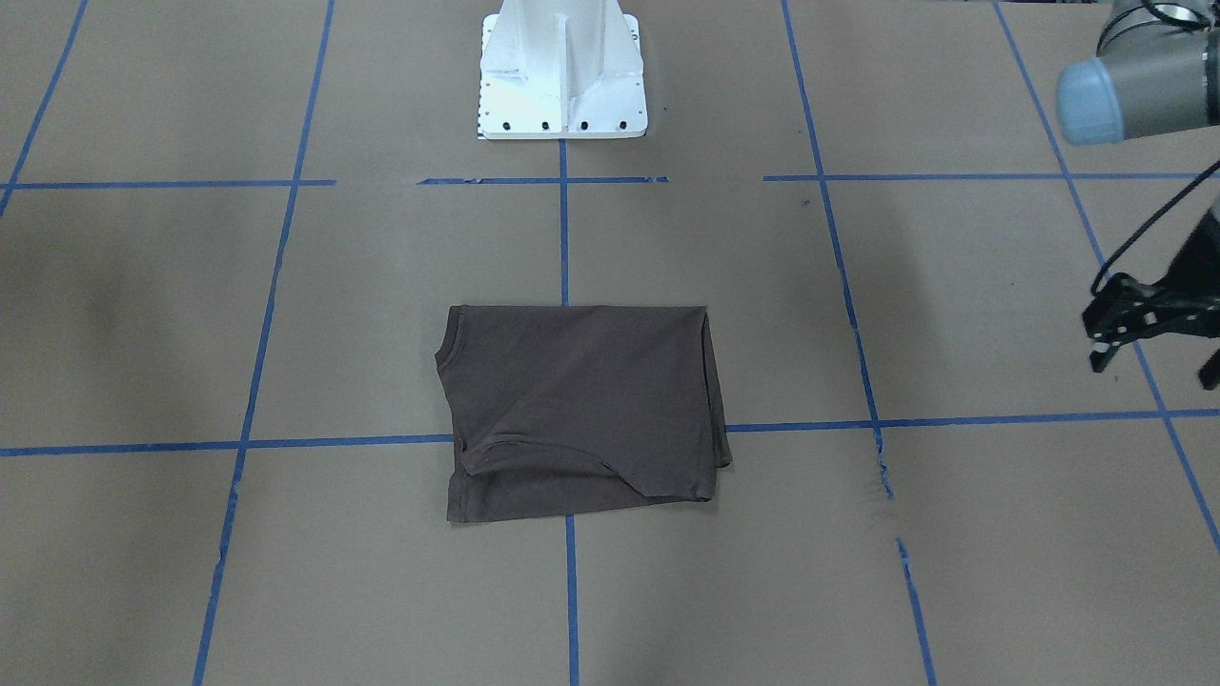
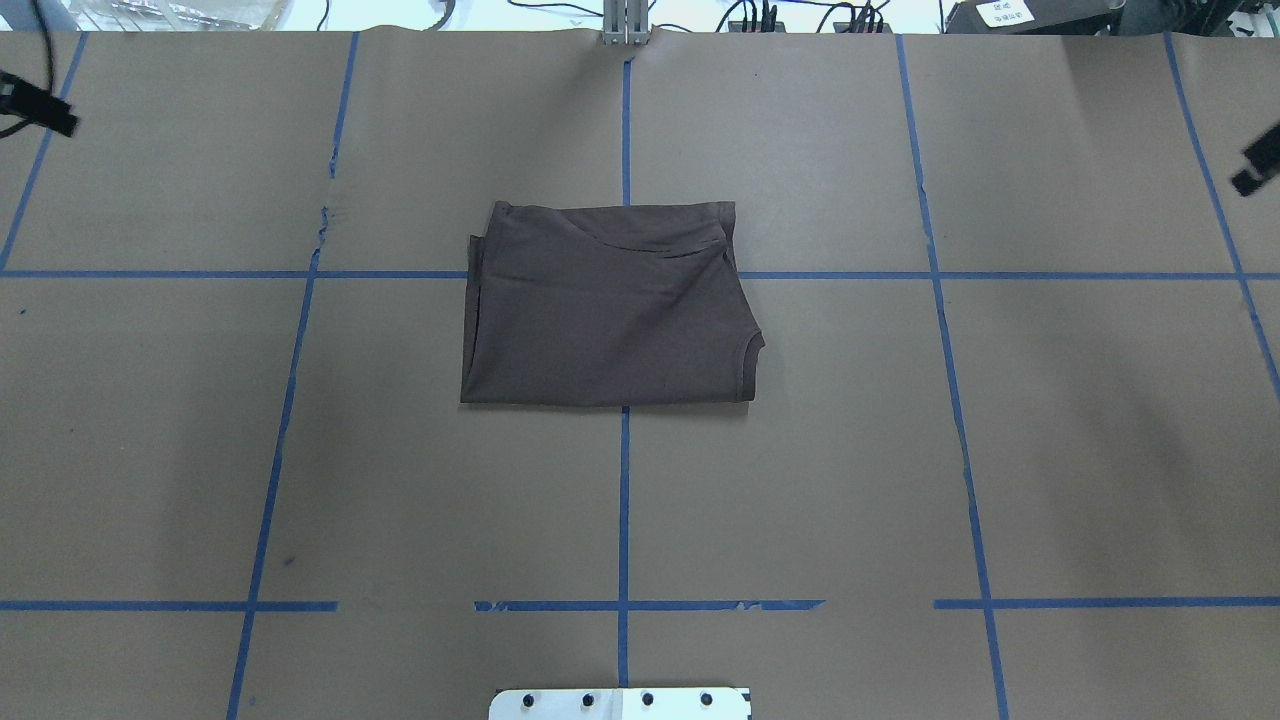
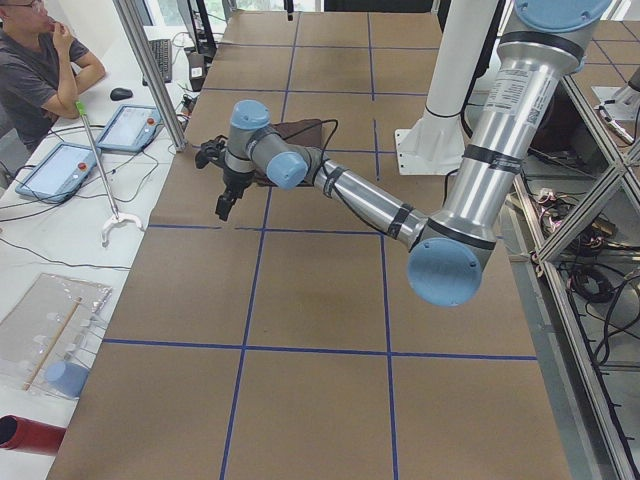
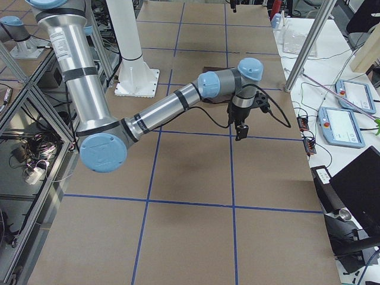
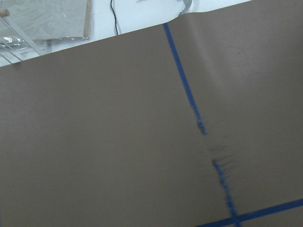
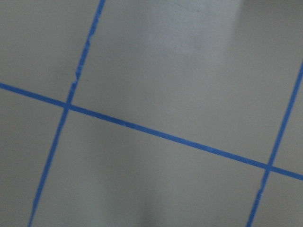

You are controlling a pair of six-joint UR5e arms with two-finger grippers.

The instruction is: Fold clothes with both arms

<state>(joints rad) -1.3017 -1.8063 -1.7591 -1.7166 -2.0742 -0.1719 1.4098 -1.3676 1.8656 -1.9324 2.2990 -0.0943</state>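
I'm watching my left claw hanging spread over the brown-papered table, blue tape grid crossing beneath it, folded T-shirt lying well away. The right claw is wide open too.

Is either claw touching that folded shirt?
Apart. The overhead view shows the T-shirt lying alone mid-table, with the left claw and right claw at the view's far edges and bare brown table between.

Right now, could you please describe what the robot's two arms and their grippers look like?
Both the left arm and right arm are glossy grey metal tubes with light blue round joint caps, black bands and a small printed label on the upper link. A thin black cable loops to the black two-finger left gripper and right gripper.
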